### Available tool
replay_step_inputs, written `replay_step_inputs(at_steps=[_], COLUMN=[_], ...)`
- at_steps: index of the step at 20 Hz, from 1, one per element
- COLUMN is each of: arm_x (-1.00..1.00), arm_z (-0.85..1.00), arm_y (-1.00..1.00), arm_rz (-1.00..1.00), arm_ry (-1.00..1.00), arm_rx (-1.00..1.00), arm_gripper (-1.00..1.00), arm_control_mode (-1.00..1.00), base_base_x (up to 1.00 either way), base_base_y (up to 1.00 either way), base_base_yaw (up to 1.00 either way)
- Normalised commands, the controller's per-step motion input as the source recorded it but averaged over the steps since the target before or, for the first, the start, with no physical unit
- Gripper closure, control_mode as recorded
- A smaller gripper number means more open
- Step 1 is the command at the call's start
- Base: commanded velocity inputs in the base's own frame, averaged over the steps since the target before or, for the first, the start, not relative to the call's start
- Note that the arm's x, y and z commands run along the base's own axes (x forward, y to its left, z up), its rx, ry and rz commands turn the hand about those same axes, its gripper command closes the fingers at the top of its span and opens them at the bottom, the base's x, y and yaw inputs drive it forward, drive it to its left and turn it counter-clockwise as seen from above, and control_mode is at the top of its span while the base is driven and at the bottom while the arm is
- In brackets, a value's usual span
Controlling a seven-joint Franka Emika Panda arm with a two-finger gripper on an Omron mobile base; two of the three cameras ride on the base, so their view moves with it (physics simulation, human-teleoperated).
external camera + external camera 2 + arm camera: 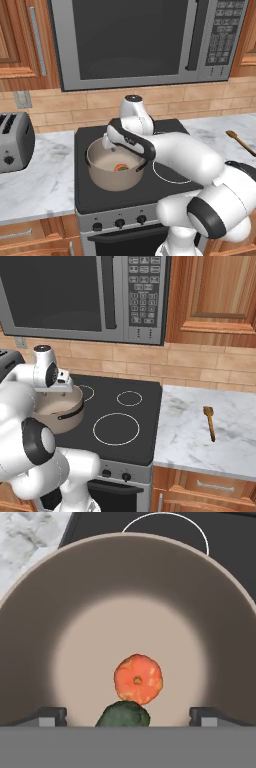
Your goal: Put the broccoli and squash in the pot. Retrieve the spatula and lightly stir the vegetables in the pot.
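The beige pot (106, 181) stands on the stove's front left burner. From the hand view, the orange-red squash (138, 679) lies on the pot's (40, 637) pale floor, with the dark green broccoli (123, 716) touching its near side. My gripper (127, 717) hangs just over the pot's mouth, open, its fingertips (51, 716) wide apart on either side of the broccoli and touching neither vegetable. The squash (121, 168) also peeks out under my forearm. The wooden spatula (209, 422) lies flat on the marble counter right of the stove, far from the hand.
A black stovetop (117, 428) has free burners to the pot's right. A microwave (145, 40) hangs above, close over my wrist. A toaster (15, 142) sits on the left counter (40, 185). Wooden cabinets flank the microwave.
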Motion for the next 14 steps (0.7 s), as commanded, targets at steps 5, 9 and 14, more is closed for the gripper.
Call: replay_step_inputs(at_steps=[5,9,14], arm_x=[-0.22,-0.56,-0.37], arm_z=[0.30,0.32,0.05], arm_y=[-0.15,-0.61,-0.80], arm_rz=[0.00,-0.02,-0.03], arm_ry=[0.00,-0.01,0.00], arm_rx=[0.01,0.06,0.03], arm_gripper=[-1.00,-1.00,-1.00], arm_control_mode=[-1.00,-1.00,-1.00], base_base_x=[0.00,0.00,0.00], base_base_y=[0.00,0.00,0.00], base_base_yaw=[0.00,0.00,0.00])
